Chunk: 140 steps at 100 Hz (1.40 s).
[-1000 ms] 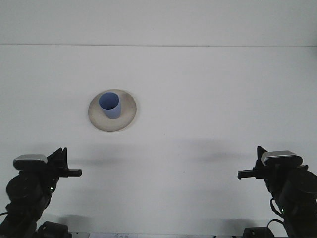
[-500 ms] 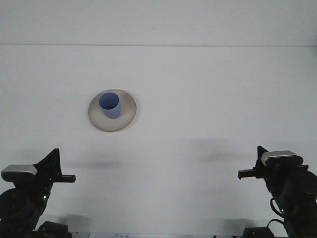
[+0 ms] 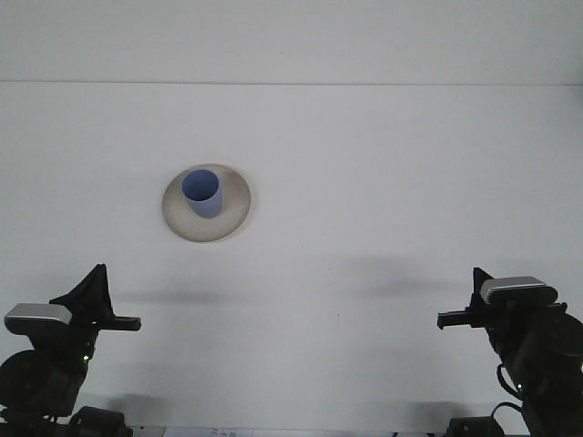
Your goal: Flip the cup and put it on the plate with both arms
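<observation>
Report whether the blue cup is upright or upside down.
Upright: the blue cup stands on the plate with its open mouth facing up.

Table [image 3: 383,182] bare all round; only obstacle: cup [image 3: 203,194] upright on plate [image 3: 234,211], left-centre.

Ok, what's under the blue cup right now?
The blue cup stands upright, mouth up, on the beige plate, which rests on the white table. The plate's centre is hidden beneath the cup.

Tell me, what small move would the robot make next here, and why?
Probably just a little more movement of the left gripper: the blue cup already stands upright, mouth up, on the plate, and both the left gripper and right gripper sit low, far from it.
</observation>
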### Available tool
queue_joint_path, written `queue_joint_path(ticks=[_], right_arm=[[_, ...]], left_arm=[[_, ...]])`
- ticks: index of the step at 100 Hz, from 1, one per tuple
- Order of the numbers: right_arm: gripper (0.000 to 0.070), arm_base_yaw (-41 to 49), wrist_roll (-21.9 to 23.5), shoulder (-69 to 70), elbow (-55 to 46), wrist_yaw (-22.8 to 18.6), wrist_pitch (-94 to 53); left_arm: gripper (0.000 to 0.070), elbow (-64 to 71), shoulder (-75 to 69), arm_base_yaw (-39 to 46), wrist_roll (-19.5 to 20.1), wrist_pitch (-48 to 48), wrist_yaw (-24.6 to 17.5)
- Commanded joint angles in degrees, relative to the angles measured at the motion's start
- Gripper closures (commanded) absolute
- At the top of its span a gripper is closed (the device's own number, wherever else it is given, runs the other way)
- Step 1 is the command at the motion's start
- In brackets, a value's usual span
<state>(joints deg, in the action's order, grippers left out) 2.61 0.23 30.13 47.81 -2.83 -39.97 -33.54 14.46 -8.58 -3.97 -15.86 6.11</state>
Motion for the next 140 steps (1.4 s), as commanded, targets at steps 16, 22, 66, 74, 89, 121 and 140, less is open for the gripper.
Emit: queue_joint_path(ticks=[16, 22, 66, 74, 89, 121, 140], right_arm=[[0.07, 0.1, 0.4, 0.3, 0.5, 0.0, 0.7], [0.07, 0.1, 0.4, 0.3, 0.5, 0.0, 0.7], [0.07, 0.1, 0.4, 0.3, 0.5, 0.0, 0.8], [0.07, 0.1, 0.4, 0.3, 0.5, 0.0, 0.8], [0.07, 0.1, 0.4, 0.3, 0.5, 0.0, 0.8], [0.07, 0.1, 0.4, 0.3, 0.5, 0.0, 0.8], [0.07, 0.1, 0.4, 0.3, 0.5, 0.0, 0.8]], left_arm=[[0.0685, 11.9, -7.5, 5.1, 1.8, 10.3, -4.7], [0.0685, 15.6, -10.0, 6.3, 1.8, 12.0, -6.9], [0.0685, 28.1, -14.3, 7.6, 1.8, 19.3, -10.6], [0.0685, 29.8, -14.3, 7.6, 1.8, 22.0, -10.6], [0.0685, 32.2, -14.3, 7.6, 1.8, 24.8, -10.6], [0.0685, 32.7, -14.3, 7.5, 1.1, 25.6, -10.6], [0.0685, 32.7, -14.3, 7.5, 1.1, 25.6, -10.6]])
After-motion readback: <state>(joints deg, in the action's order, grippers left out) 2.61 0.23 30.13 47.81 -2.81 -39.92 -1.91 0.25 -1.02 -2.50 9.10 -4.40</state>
